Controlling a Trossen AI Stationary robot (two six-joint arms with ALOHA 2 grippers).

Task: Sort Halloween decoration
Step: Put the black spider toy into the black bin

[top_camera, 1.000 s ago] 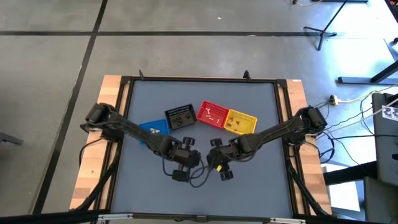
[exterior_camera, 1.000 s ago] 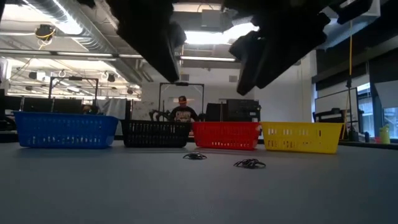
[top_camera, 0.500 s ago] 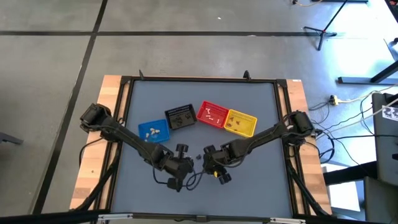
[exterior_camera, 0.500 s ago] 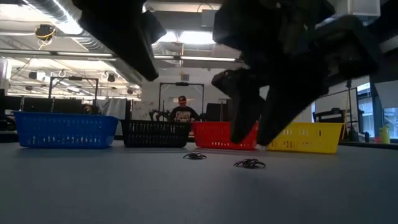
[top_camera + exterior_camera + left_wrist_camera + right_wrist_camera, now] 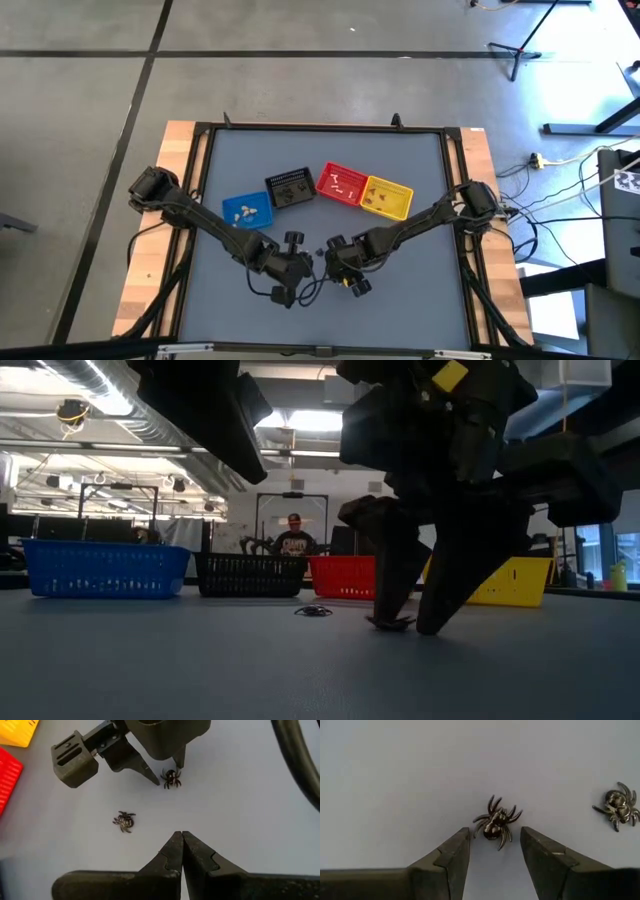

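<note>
- The right gripper (image 5: 495,851) is down at the grey tabletop (image 5: 400,180), a little toward its front edge from the middle, fingers spread on either side of a small black, shiny, plastic-looking spider trinket (image 5: 496,823). The spider sits between the very tips of the fingers, so closing now may pinch it weakly and flick it away.
- In the low view the fingertips look to be touching or nearly touching the surface. Pressing further could scrape the tabletop or pin the spider flat, where the fingers would slide over it.
- A second dark spider trinket (image 5: 618,809) lies near the first, apart from it. A sideways nudge while closing could knock it off toward the front edge or bring both into one grip.
- The left gripper (image 5: 181,851) hovers close by with its fingers pressed together, holding nothing. With both arms crowded over the same patch, a lift or swing of the right arm could bump it.
- Four small slotted plastic baskets stand in a row toward the back edge: blue (image 5: 246,209), black (image 5: 290,187), red (image 5: 341,183) and yellow (image 5: 387,196). Pale trinkets show in the blue and red ones and something dark in the yellow one; a thin-legged spider held weakly may drop on the way or land in the wrong basket.
</note>
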